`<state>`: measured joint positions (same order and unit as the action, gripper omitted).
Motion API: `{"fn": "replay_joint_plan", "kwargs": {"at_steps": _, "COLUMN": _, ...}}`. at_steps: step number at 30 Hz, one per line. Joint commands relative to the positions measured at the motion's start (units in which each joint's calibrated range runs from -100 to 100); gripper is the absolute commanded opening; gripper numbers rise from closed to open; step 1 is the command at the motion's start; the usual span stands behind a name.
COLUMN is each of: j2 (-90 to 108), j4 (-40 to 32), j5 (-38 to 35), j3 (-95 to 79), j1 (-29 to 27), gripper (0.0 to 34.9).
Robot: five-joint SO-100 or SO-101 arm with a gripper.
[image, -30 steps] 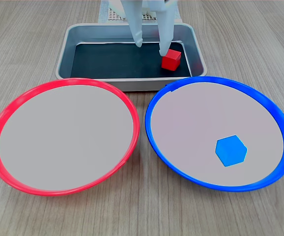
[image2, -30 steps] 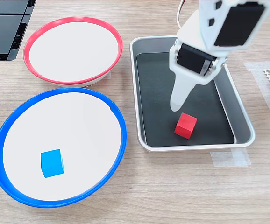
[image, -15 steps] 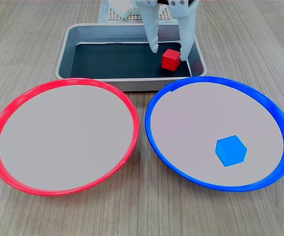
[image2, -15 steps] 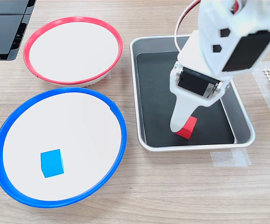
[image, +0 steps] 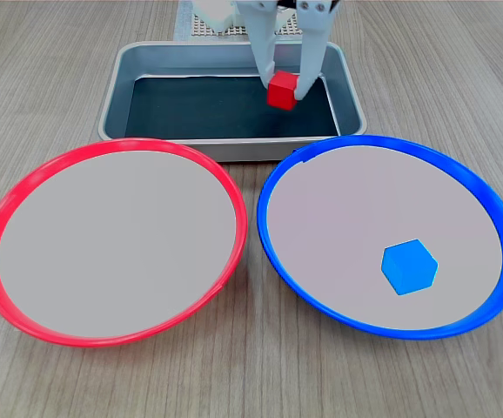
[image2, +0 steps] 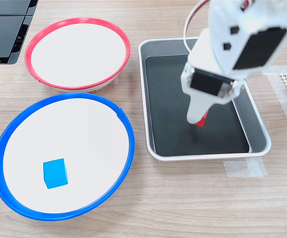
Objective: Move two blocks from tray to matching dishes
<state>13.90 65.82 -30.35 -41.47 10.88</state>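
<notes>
The red block [image: 281, 91] is clamped between the two white fingers of the gripper [image: 283, 87], whose jaws are closed to the block's width and pressed against its left and right faces in the first exterior view. The block is held over the black floor of the tray [image: 115, 94], toward the tray's 2 o'clock region in the first exterior view; it appears to be lifted clear of the floor, though contact cannot be ruled out from these angles. In the second exterior view only a sliver of the red block [image2: 201, 121] is seen below the gripper [image2: 197, 118], the rest being covered by the white finger and the arm body.

The blue block [image: 409, 266] is seen resting on the pale centre of the blue-rimmed dish [image: 279, 177], toward that dish's 4 o'clock in the first exterior view. The red-rimmed dish [image: 8, 198] is set just beside the blue-rimmed one, at its 9 o'clock in the first exterior view, the rims close but not seen to touch. Both dishes are placed at 6 o'clock of the tray in the first exterior view, on a wooden tabletop [image: 251, 383].
</notes>
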Motion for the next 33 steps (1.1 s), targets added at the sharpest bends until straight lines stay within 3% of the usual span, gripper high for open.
{"fn": "replay_joint_plan", "kwargs": {"at_steps": 1, "j2": -0.6, "j4": 10.3, "j5": 2.0, "j3": 19.9, "j1": -4.0, "gripper": 0.1}}
{"fn": "replay_joint_plan", "kwargs": {"at_steps": 7, "j2": -13.9, "j4": 3.1, "j5": 12.9, "j3": 42.5, "j1": -15.4, "gripper": 0.1}}
{"fn": "replay_joint_plan", "kwargs": {"at_steps": 15, "j2": -31.4, "j4": -12.8, "j5": 12.4, "j3": 46.2, "j1": -23.3, "gripper": 1.1}}
{"fn": "replay_joint_plan", "kwargs": {"at_steps": 19, "j2": -32.9, "j4": -19.1, "j5": 9.9, "j3": 43.5, "j1": -24.0, "gripper": 19.8}}
{"fn": "replay_joint_plan", "kwargs": {"at_steps": 21, "j2": -31.6, "j4": -21.0, "j5": 9.8, "j3": 42.2, "j1": -23.9, "gripper": 25.3}}
{"fn": "replay_joint_plan", "kwargs": {"at_steps": 22, "j2": -30.4, "j4": -21.8, "j5": 9.8, "j3": 41.2, "j1": -23.7, "gripper": 25.8}}
{"fn": "replay_joint_plan", "kwargs": {"at_steps": 25, "j2": -23.1, "j4": -26.8, "j5": 11.8, "j3": 34.7, "j1": -23.3, "gripper": 17.9}}
{"fn": "replay_joint_plan", "kwargs": {"at_steps": 26, "j2": -19.6, "j4": -28.9, "j5": 13.3, "j3": 31.5, "j1": -23.1, "gripper": 12.8}}
{"fn": "replay_joint_plan", "kwargs": {"at_steps": 27, "j2": -15.2, "j4": -31.1, "j5": 15.3, "j3": 27.4, "j1": -23.0, "gripper": 4.5}}
{"fn": "replay_joint_plan", "kwargs": {"at_steps": 28, "j2": -11.6, "j4": -32.5, "j5": 17.0, "j3": 23.8, "j1": -22.9, "gripper": 0.3}}
{"fn": "replay_joint_plan", "kwargs": {"at_steps": 33, "j2": 21.0, "j4": -37.4, "j5": 28.8, "j3": -10.6, "j1": -21.5, "gripper": 0.1}}
